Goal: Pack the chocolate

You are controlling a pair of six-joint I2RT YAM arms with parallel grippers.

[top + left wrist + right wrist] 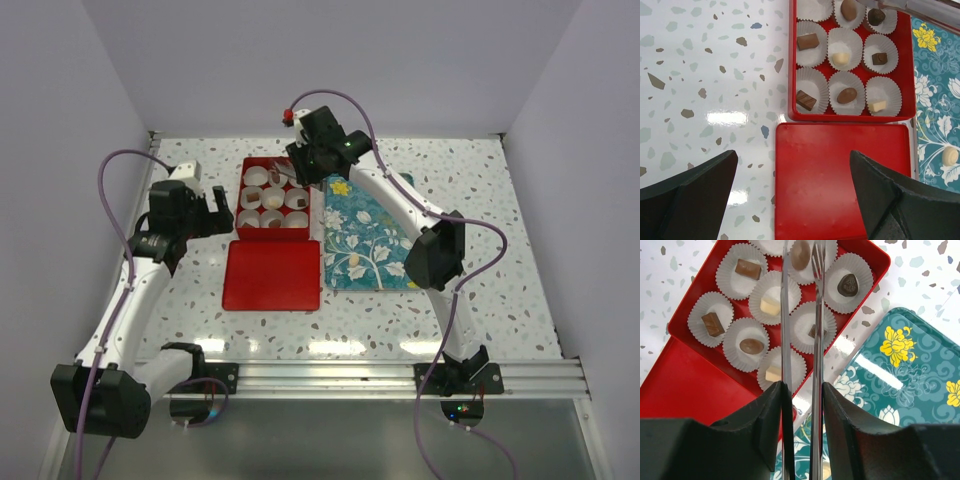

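Note:
A red box (790,60) holds white paper cups, most with one chocolate each, brown (807,41), dark (879,58) or cream (840,58). The back left cup (812,7) looks empty. My right gripper (803,387) is partly open around metal tongs (785,340). The tong tips stand either side of an oval brown chocolate (801,254) in the back middle cup. One cream chocolate (950,156) lies on the teal flower tray (935,90). My left gripper (793,155) hangs open over the red lid's left edge, holding nothing.
The red lid (272,274) lies flat in front of the box (241,200), touching it. The teal tray (385,230) sits to the right of both, under my right arm. White walls close in the speckled table (480,200) at the back and sides.

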